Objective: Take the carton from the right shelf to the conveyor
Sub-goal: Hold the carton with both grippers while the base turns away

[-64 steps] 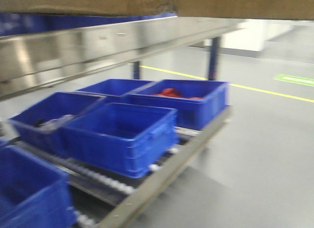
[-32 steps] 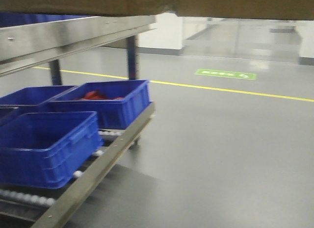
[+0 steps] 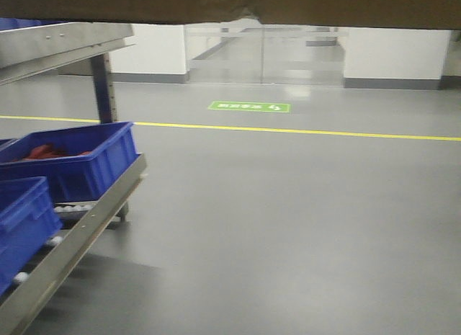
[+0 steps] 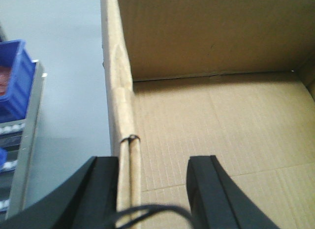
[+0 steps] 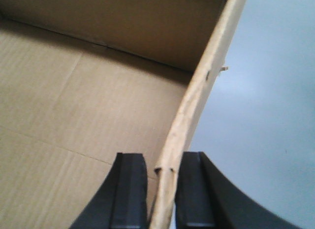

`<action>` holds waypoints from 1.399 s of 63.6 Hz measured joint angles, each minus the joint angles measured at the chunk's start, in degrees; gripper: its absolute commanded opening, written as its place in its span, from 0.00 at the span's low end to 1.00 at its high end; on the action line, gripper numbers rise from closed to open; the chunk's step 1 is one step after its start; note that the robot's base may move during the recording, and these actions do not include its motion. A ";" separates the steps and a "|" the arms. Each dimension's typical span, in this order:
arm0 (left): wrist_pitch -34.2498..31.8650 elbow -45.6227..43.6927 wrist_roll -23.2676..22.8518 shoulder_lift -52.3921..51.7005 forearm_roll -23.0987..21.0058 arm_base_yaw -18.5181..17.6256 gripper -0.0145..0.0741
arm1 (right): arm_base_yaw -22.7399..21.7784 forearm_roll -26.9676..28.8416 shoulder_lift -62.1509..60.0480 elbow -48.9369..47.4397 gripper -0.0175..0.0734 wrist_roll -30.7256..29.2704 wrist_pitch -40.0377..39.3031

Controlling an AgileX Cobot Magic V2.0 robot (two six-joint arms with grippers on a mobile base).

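Note:
The carton is a brown corrugated box, open at the top. In the front view only its underside [image 3: 230, 3] shows, as a band along the top edge. In the left wrist view my left gripper [image 4: 152, 189] straddles the carton's left wall [image 4: 125, 111]. The outer finger [image 4: 101, 189] lies against the wall and the inner finger [image 4: 206, 189] stands well apart inside the box. In the right wrist view my right gripper [image 5: 165, 189] is shut on the carton's right wall [image 5: 197, 101]. The right shelf [image 3: 65, 39] stands at the left. The conveyor is out of view.
Blue bins [image 3: 72, 162] sit on the shelf's lower roller level, behind its steel rail [image 3: 72, 241]; one bin holds red items. A bin edge also shows in the left wrist view [image 4: 12, 81]. Grey floor with a yellow line [image 3: 288, 130] and a green marking [image 3: 248, 106] lies ahead, walls behind.
The front view has swung right: the shelf and blue bins have slid to the left edge and more floor shows. The carton stays at the top of the view.

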 measured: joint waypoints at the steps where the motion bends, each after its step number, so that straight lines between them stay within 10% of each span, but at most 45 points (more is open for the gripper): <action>1: 0.00 0.00 0.00 0.00 0.00 0.00 0.14 | 0.00 0.00 0.00 0.00 0.12 0.00 0.00; 89: 0.00 0.00 0.00 0.00 0.00 0.00 0.14 | 0.00 0.00 -0.13 0.00 0.12 0.00 0.11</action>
